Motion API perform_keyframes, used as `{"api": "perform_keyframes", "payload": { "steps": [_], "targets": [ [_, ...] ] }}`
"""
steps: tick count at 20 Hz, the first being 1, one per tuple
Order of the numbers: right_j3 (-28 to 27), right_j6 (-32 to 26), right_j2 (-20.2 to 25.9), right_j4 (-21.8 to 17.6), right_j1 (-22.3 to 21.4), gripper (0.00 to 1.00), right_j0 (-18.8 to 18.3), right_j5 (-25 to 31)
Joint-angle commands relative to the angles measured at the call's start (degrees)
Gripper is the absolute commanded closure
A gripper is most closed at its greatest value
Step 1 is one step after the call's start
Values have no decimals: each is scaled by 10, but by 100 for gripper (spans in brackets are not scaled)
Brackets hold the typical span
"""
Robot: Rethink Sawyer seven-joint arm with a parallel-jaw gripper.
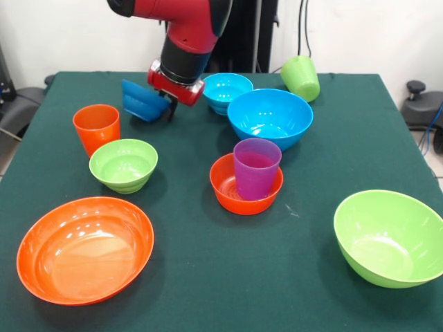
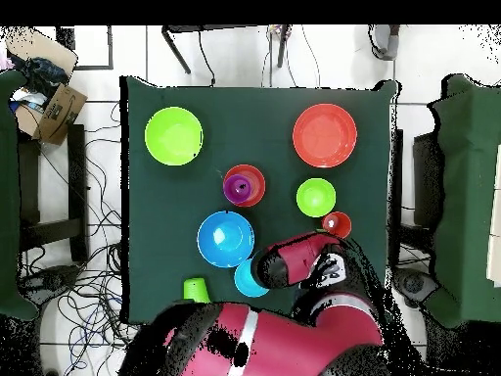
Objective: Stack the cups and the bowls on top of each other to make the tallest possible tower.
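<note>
My gripper (image 1: 166, 106) is shut on the rim of a small dark blue bowl (image 1: 140, 100) and holds it tilted at the table's far side, between the orange cup (image 1: 96, 128) and a small light blue bowl (image 1: 227, 91). In the overhead view the arm hides the gripper and this bowl. The purple cup (image 1: 257, 168) stands upright inside a small orange bowl (image 1: 235, 194) at mid-table, the only stack; both show in the overhead view, cup (image 2: 236, 187) and bowl (image 2: 252, 182). The lime green cup (image 1: 301, 77) lies on its side at the far right.
A large light blue bowl (image 1: 270, 117) sits behind the stack. A small green bowl (image 1: 124, 164) sits by the orange cup. A large orange bowl (image 1: 84, 249) is near left and a large green bowl (image 1: 389, 237) near right. The green tabletop (image 1: 208, 277) holds them all.
</note>
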Motion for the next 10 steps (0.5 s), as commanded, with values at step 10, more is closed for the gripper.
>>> {"api": "perform_keyframes", "payload": {
  "steps": [10],
  "targets": [
    [66,-231,298,159,-213,100,-136,270]
  ]
}}
